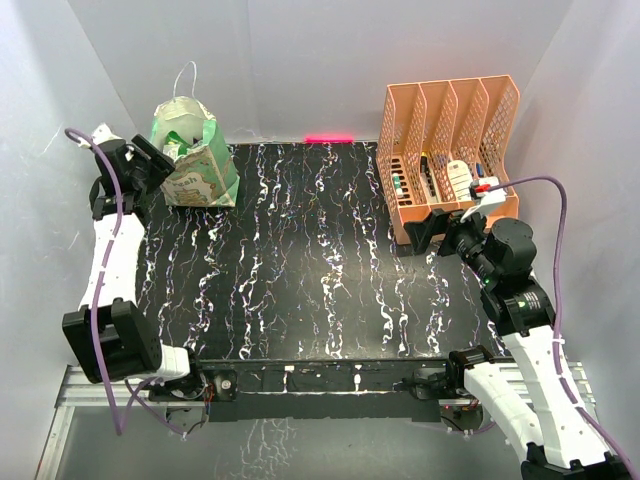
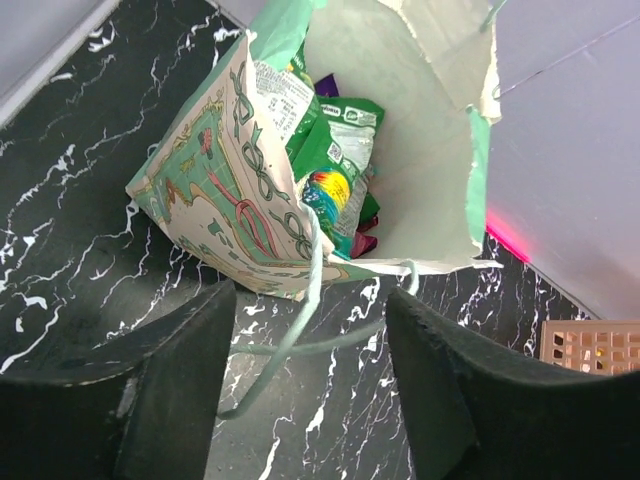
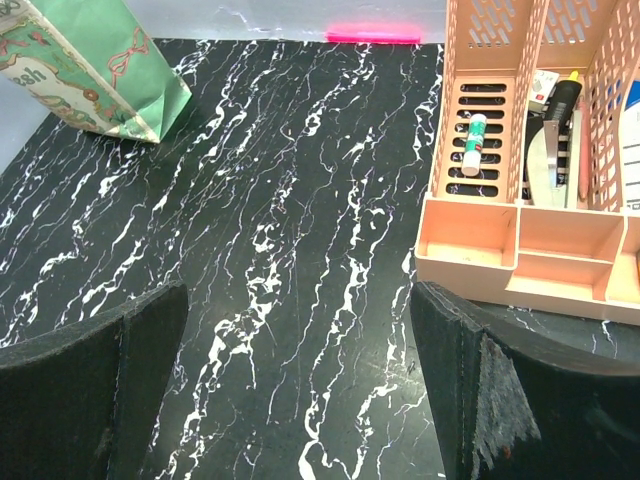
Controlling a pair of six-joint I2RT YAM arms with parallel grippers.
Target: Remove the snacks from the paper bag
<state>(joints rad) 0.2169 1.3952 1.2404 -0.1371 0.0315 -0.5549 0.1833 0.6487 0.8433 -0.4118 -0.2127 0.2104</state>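
My left jaws spread, empty, over the open paper bag (image 2: 420,130) at the counter's (image 2: 60,250) far-left corner; snacks (image 2: 325,190) inside; reach step, next I pinch the bag's near handle; right jaws spread

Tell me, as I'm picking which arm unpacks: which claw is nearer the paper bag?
Left. The left claw is right at the paper bag's open mouth in the far-left corner. The right claw is across the table, beside the peach file organizer.

Table (image 1: 300,270): was black, white-veined.
Organizer (image 1: 400,110): peach mesh, stood at the far right corner.
Pink strip (image 1: 330,138): lay mid far edge.
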